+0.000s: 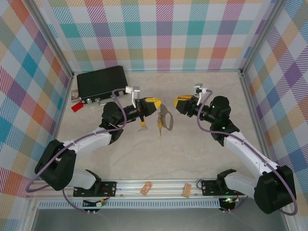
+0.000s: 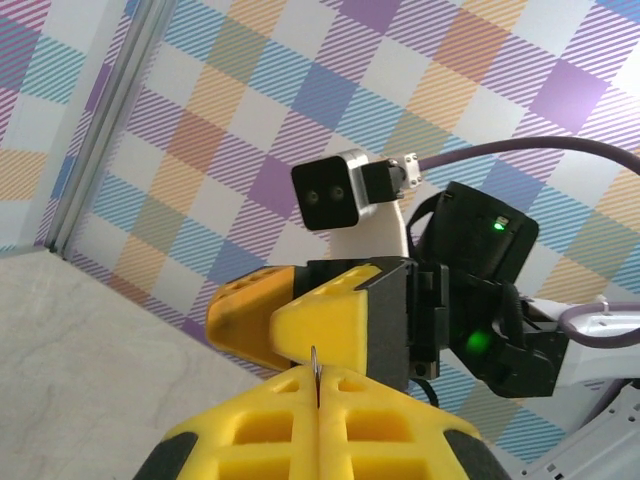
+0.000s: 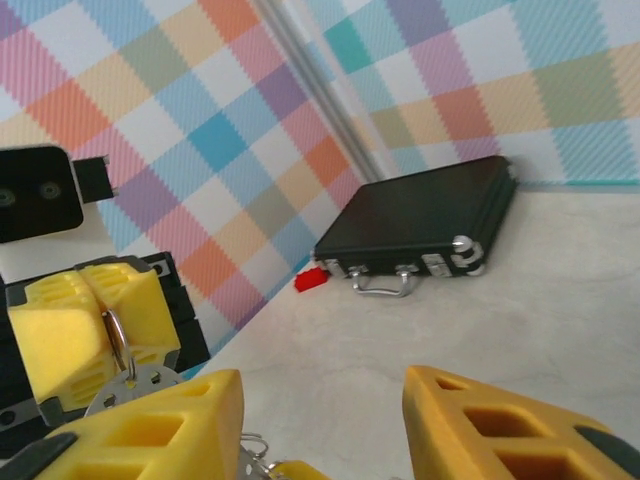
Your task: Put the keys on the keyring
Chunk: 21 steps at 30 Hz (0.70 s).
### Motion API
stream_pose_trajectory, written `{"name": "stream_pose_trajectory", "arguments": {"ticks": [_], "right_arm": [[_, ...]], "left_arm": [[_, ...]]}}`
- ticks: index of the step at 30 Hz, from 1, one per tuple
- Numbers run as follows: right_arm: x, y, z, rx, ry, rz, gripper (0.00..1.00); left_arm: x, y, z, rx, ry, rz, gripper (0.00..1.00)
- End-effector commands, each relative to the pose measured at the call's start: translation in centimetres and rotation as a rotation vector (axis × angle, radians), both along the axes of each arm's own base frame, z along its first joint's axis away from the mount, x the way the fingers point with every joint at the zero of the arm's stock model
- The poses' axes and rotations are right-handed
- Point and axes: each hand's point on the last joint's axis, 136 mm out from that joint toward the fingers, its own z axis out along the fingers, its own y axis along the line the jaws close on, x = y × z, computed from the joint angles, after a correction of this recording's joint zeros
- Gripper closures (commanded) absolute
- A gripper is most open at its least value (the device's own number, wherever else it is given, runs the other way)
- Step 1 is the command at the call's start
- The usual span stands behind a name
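My left gripper (image 1: 154, 102) is shut on the thin top edge of the grey keyring (image 1: 166, 119), which hangs above the table's middle. In the left wrist view a metal sliver (image 2: 316, 368) pokes out between the closed yellow fingers (image 2: 270, 420). Small keys with yellow heads (image 1: 159, 127) dangle by the loop, and another yellow bit (image 1: 143, 126) lies on the table under the left gripper. My right gripper (image 1: 180, 103) faces it from the right, open with nothing between its fingers. In its wrist view the right gripper (image 3: 320, 430) stands just in front of the keyring (image 3: 128, 386).
A black case (image 1: 102, 83) with a silver handle lies at the back left, and a red tag (image 1: 76, 107) sits beside it. Two tan wooden clips (image 1: 146, 188) rest on the front rail. Checked walls enclose the table on three sides.
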Motion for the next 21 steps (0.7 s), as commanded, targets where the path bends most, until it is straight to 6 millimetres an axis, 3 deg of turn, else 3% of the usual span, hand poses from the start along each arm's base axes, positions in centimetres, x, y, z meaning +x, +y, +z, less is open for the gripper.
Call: {"name": "stream_pose_trajectory", "arguments": {"ticks": [1, 11, 17, 21], "right_arm": [[-1.8, 1.7, 1.4, 0.043, -0.021, 0.171, 0.61], [-4.7, 4.8, 1.4, 0.048, -0.067, 0.289, 0.60], [-4.2, 5.3, 1.9, 0.094, -0.062, 0.271, 0.64], [-3.2, 4.7, 2.1, 0.115, -0.064, 0.200, 0.71]], "left_arm": [[-0.7, 0.4, 2.2, -0.044, -0.078, 0.022, 1.00], [-0.2, 0.2, 3.0, -0.126, -0.068, 0.043, 1.00], [0.1, 0.2, 3.0, -0.165, -0.055, 0.058, 1.00], [0.0, 0.3, 3.2, -0.181, -0.053, 0.057, 1.00]]}}
